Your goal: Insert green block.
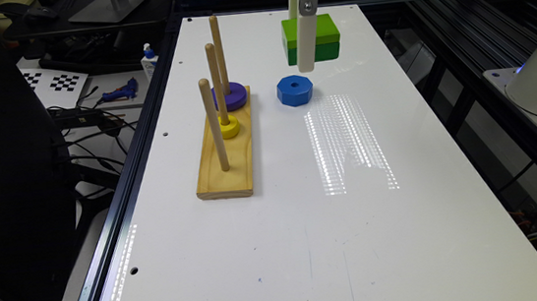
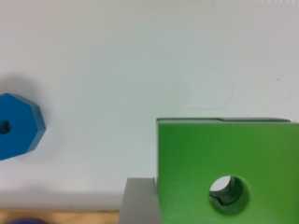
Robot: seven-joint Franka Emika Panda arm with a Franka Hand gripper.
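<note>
While pointing straight down, end effector (image 1: 305, 43) grips green block (image 1: 324, 36) — lifted.

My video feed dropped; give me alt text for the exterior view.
The gripper holds the green block above the white table, nearer the camera than the blue octagonal block. On the exterior view's left, a wooden peg base carries purple and yellow rings.

The white desk (image 1: 268, 249) is brightly lit from overhead and carries a striped patch of glare (image 1: 347, 143) near its middle, with a thinner streak along the edge at the exterior view's left. The surroundings beyond the desk fall dim, nearly black on that side. Shadows beside the wooden base (image 1: 226, 149) are short and soft. The wrist view is soft and slightly blurred; the blue block (image 2: 18, 126) casts a faint grey shadow there.
</note>
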